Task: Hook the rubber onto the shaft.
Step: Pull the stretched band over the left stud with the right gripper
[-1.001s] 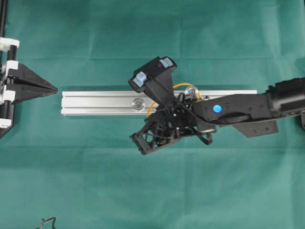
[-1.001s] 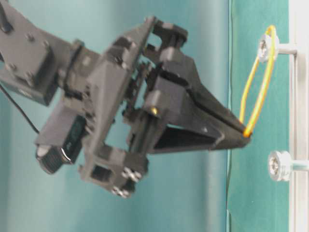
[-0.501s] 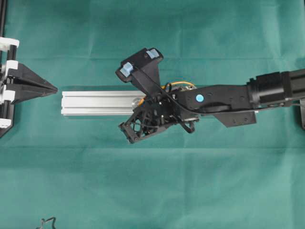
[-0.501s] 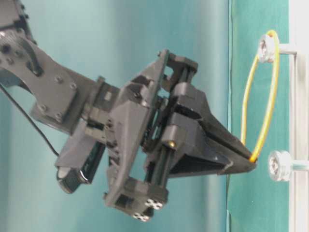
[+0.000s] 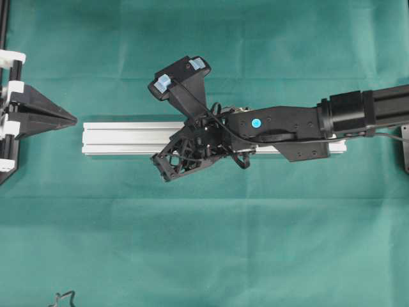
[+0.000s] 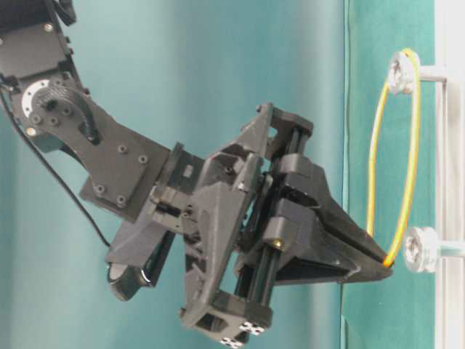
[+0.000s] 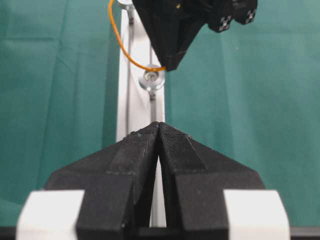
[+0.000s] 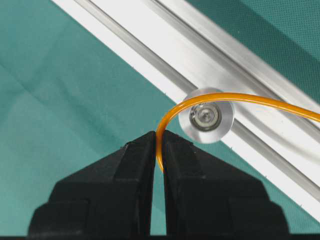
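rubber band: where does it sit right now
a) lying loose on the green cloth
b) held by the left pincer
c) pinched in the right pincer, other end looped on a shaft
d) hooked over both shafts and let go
c: the right pincer clamps the rubber band, whose other end loops the upper shaft.

You see a green cloth point(image 5: 204, 243) covering the whole table, with faint fold creases running across it. Light is even, shadows soft. In the table-level view you get a plain teal backdrop point(image 6: 182, 73) behind the cloth edge. No walls or windows visible.
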Available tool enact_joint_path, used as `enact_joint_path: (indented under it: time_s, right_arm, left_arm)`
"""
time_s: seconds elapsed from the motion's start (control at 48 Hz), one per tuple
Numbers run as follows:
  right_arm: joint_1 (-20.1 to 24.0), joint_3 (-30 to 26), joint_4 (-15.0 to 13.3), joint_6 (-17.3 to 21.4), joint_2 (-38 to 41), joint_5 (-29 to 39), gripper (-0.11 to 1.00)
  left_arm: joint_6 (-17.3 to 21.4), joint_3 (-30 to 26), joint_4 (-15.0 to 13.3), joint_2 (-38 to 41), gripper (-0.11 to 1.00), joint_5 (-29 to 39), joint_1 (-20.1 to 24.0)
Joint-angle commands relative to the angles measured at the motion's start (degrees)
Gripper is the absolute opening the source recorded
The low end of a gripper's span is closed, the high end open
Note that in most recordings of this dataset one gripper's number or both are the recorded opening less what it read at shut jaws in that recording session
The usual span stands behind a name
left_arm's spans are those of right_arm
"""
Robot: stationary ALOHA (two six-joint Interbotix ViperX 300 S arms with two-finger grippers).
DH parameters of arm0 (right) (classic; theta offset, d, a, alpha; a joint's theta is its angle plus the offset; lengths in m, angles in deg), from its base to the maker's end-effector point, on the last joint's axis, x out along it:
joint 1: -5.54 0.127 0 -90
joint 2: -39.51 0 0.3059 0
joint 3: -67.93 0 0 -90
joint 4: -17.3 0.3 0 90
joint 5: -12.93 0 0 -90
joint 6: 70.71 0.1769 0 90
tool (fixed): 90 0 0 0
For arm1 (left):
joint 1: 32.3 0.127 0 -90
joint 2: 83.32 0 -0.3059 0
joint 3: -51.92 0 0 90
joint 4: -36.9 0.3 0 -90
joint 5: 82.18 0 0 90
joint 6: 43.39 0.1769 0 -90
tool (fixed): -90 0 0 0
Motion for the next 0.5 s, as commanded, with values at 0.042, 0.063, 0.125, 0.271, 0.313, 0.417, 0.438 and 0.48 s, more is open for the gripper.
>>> enact_joint_path:
  time_s: [0.042, 0.063, 0.125, 0.271, 0.313, 0.417, 0.438, 0.48]
  right_arm:
    - [-0.4, -2.4, -0.4, -0.2, -0.6, -1.2, 0.07]
    - [-0.4, -2.5, -0.4, -0.2, -0.5, -1.2, 0.07]
    - [-0.6, -2.8, -0.5, -0.2, -0.3, -1.3, 0.07]
    - [-0.6, -3.6, -0.9, -0.2, 0.4, -1.2, 0.07]
    - [-0.6, -3.7, -0.9, -0.2, 0.5, -1.2, 0.07]
    - [-0.6, -3.7, -0.9, -0.2, 0.5, -1.2, 0.07]
    - [-0.7, -3.7, -0.8, -0.2, 0.6, -1.3, 0.07]
    - [-0.6, -3.7, -0.8, -0.2, 0.6, -1.3, 0.07]
  left_arm:
    - [0.1, -1.8, 0.1, 0.2, 0.00, -0.4, -0.2]
    - [0.1, -1.8, 0.2, 0.3, 0.00, -0.4, -0.2]
    - [0.1, -1.8, 0.1, 0.3, 0.00, -0.4, -0.2]
    - [0.0, -1.8, 0.1, 0.3, 0.00, -0.4, -0.2]
    - [0.1, -1.8, 0.1, 0.3, 0.00, -0.4, -0.2]
    - [0.0, -1.8, 0.1, 0.3, 0.00, -0.4, -0.2]
    - [0.0, -1.8, 0.1, 0.3, 0.00, -0.4, -0.2]
    - [0.1, -1.8, 0.1, 0.3, 0.00, -0.4, -0.2]
